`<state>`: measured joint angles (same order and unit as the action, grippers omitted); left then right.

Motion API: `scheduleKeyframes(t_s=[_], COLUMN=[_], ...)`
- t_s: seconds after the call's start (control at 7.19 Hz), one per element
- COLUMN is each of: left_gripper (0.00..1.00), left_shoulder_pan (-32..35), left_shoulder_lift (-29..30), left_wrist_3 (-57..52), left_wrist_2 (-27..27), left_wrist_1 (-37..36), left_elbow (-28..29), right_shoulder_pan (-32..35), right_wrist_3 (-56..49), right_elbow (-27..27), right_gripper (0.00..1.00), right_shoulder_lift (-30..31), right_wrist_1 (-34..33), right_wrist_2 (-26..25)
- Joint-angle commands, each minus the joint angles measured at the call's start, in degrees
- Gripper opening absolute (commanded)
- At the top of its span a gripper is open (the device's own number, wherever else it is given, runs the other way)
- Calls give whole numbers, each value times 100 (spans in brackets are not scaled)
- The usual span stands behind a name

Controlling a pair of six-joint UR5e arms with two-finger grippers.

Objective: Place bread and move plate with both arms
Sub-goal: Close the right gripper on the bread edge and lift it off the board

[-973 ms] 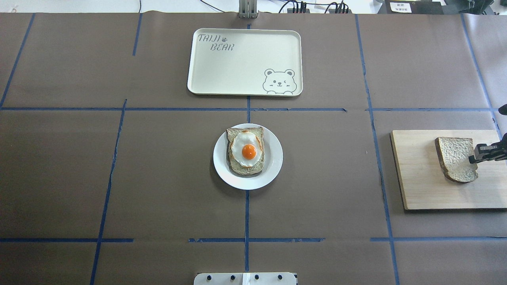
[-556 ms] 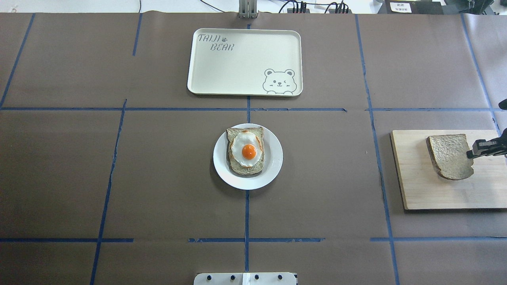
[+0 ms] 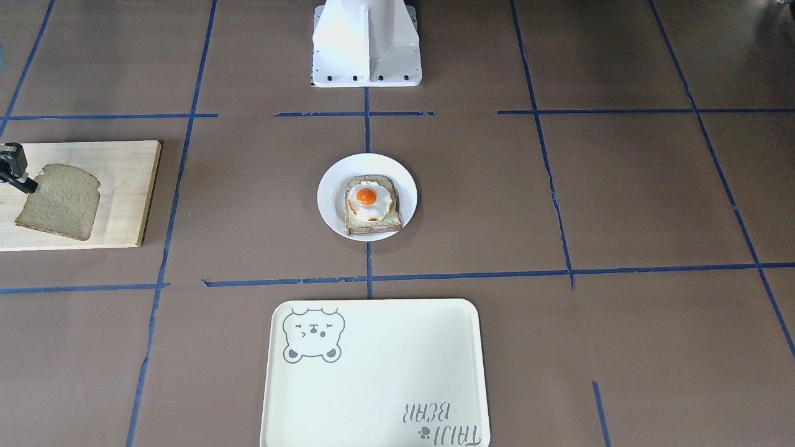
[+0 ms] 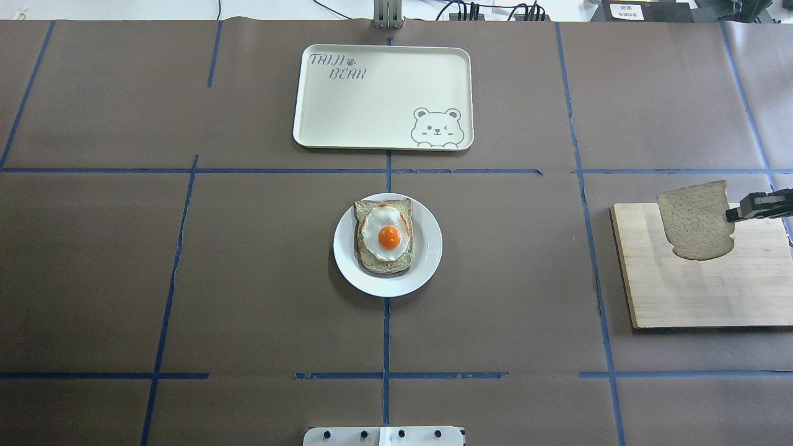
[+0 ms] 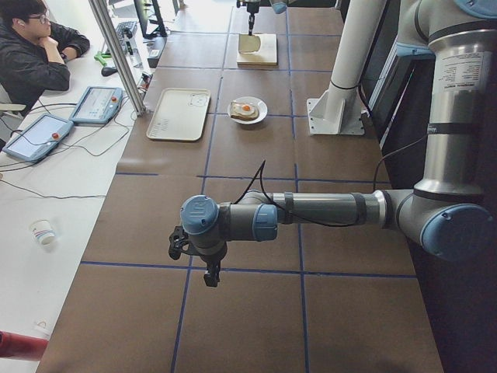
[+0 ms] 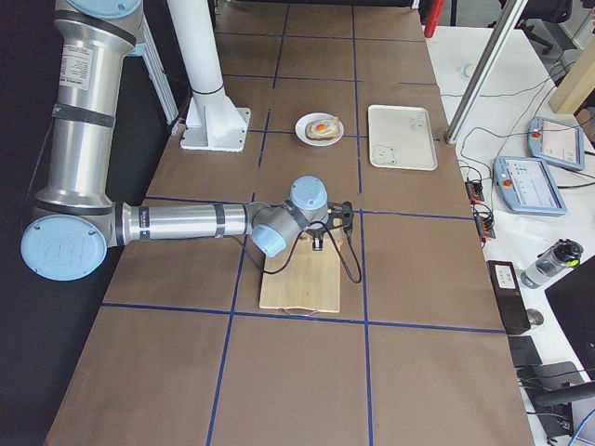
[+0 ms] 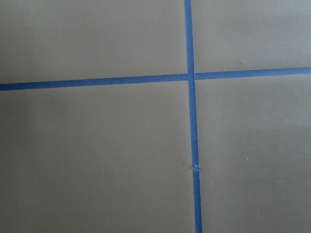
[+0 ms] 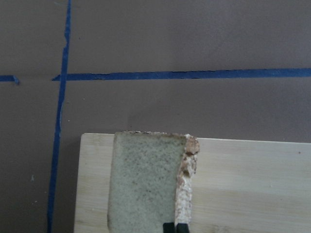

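Observation:
My right gripper (image 4: 736,214) is shut on the edge of the plain bread slice (image 4: 696,220) and holds it in the air above the wooden board (image 4: 700,297). The bread hangs over the board's far left corner. It also shows in the front-facing view (image 3: 59,202) and in the right wrist view (image 8: 146,184), pinched at its crust. The white plate (image 4: 429,248) sits at the table's middle with an egg-topped slice (image 4: 387,235) on it. My left gripper (image 5: 208,272) shows only in the exterior left view, low over bare table; I cannot tell whether it is open or shut.
A cream tray with a bear drawing (image 4: 372,105) lies beyond the plate, at the far middle. The white robot base (image 3: 366,43) stands at the near edge. Blue tape lines cross the brown table cover.
The right gripper has lifted the bread off the board and carried it up and a little to the left and away from the robot. The plate and tray have not moved.

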<state>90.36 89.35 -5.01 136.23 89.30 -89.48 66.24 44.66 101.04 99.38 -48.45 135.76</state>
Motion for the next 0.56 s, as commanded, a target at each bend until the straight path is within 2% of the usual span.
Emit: scheduleKeyframes(t_s=[0.0,0.28,0.42], left_gripper=[100,100,100], left_shoulder_pan=[0,0,0], left_shoulder_lift=[3,-6,-6], left_wrist_3=[0,0,0], left_wrist_2=[0,0,0], left_wrist_1=[0,0,0], left_elbow=[10,10,10], right_shoulder_pan=[100,-170,-643], right_wrist_3=[792,2401,2894], right_elbow=[152,109,48], right_gripper=[0,0,0], right_shoulder_lift=[-556,-1759,-2391], right_wrist_1=[-6,11,-6], right_wrist_2=[266,311,181])
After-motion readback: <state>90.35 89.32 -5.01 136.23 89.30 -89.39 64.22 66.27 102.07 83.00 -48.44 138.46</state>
